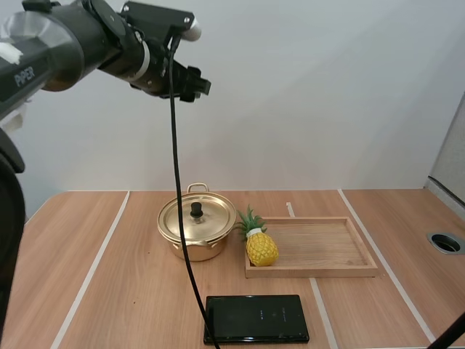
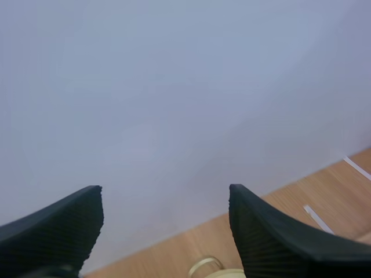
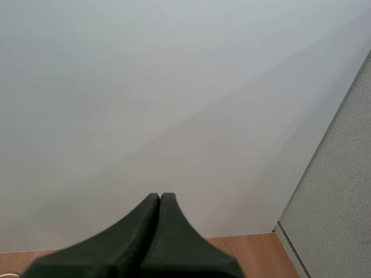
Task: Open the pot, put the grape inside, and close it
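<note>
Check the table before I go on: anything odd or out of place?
The only fruit is a pineapple, not grapes, at the left end of the wooden tray beside the pot, whose lid sits on squarely. A flat black device lies nearer the front. Nothing looks spilled or tipped.

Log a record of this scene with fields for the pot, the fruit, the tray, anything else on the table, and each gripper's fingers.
Pot: gold pot, lid on, left of the tray
Fruit: pineapple, upright
Tray: wooden tray, pineapple at its left end
Other: flat black device on the table, nearest the arms
Left gripper: fingers open, raised high
Right gripper: fingers shut, holding nothing
</note>
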Robot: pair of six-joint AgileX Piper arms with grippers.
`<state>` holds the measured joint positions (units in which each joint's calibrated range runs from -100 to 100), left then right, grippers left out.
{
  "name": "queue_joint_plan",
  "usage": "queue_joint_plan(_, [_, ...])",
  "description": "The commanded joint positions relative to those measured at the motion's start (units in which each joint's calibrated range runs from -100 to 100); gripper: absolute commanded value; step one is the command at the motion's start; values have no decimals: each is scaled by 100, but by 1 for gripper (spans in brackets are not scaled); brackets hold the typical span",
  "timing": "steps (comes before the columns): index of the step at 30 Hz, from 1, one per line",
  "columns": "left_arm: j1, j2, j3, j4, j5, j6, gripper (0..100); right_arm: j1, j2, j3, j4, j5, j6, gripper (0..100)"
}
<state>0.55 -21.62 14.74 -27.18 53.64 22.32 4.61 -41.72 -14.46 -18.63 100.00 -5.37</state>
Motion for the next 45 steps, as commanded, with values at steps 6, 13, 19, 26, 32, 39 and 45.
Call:
queue_joint_plan(6, [-7, -689, -547, 387, -1275, -60, 65, -22, -76, -21, -11, 0, 14, 0])
queue_joint_plan(13, [-7, -1361, -547, 377, -1894, -634, 0, -22, -76, -21, -11, 0, 14, 0])
queue_joint_plan(19, [-7, -2074, -547, 377, -1991, -768, 0, -22, -76, -21, -11, -835, 14, 0])
queue_joint_plan(26, [-7, -3037, -406, 377, -3456, -968, 0, -22, -295, 63, 519, -1912, -62, 0])
queue_joint_plan(32, [-7, -3725, 123, 377, -3825, -977, 0, -22, -944, 1099, 649, -3250, -97, 0])
queue_joint_plan(39, [-7, -4438, 1063, 377, -4578, -955, 0, -22, -1954, 2614, 637, -4366, -137, 0])
queue_joint_plan(45, [-7, -5278, 1891, 377, -4715, -904, 0, -22, -3157, 3532, 637, -5481, -137, 0])
